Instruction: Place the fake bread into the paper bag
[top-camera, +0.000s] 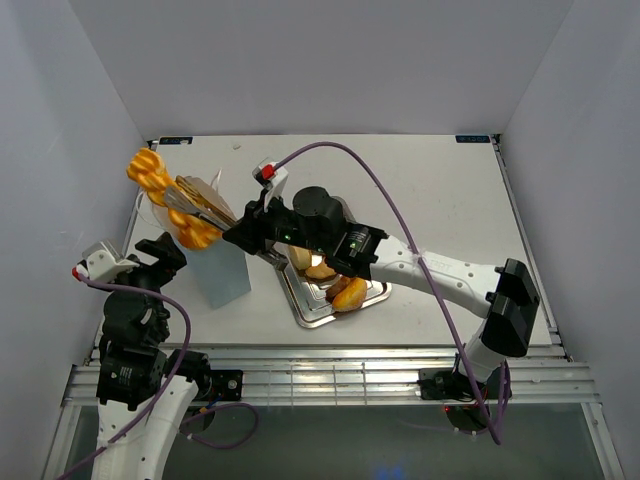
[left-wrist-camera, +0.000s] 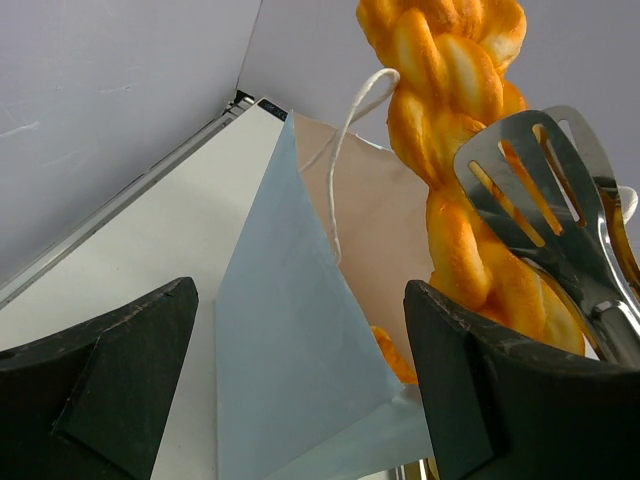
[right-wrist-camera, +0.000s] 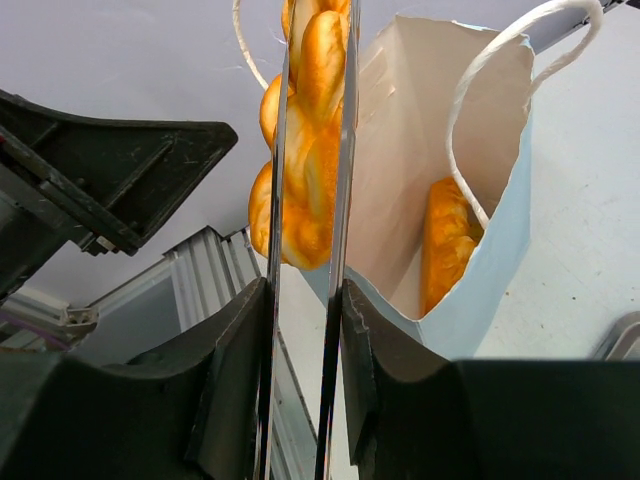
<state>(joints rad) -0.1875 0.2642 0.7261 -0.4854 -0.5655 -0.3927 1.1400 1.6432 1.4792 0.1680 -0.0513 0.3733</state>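
Note:
My right gripper (top-camera: 250, 232) is shut on silver metal tongs (top-camera: 205, 212), and the tongs pinch a glossy orange twisted bread (top-camera: 160, 185) held over the open mouth of the pale blue paper bag (top-camera: 222, 270). In the right wrist view the twisted bread (right-wrist-camera: 305, 150) hangs between the tong blades (right-wrist-camera: 345, 200), beside the bag (right-wrist-camera: 480, 240), with another bread (right-wrist-camera: 445, 240) lying inside. My left gripper (left-wrist-camera: 300, 390) is open, its jaws standing either side of the bag's corner (left-wrist-camera: 290, 340) without touching it. The twisted bread (left-wrist-camera: 455, 130) and the tongs (left-wrist-camera: 545, 200) show above.
A silver metal tray (top-camera: 305, 310) right of the bag holds more golden pastries (top-camera: 345, 292). The bag's white string handles (right-wrist-camera: 490, 70) stand up at its mouth. The enclosure's left wall is close to the bag, and my left arm (right-wrist-camera: 100, 170) is next to the tongs.

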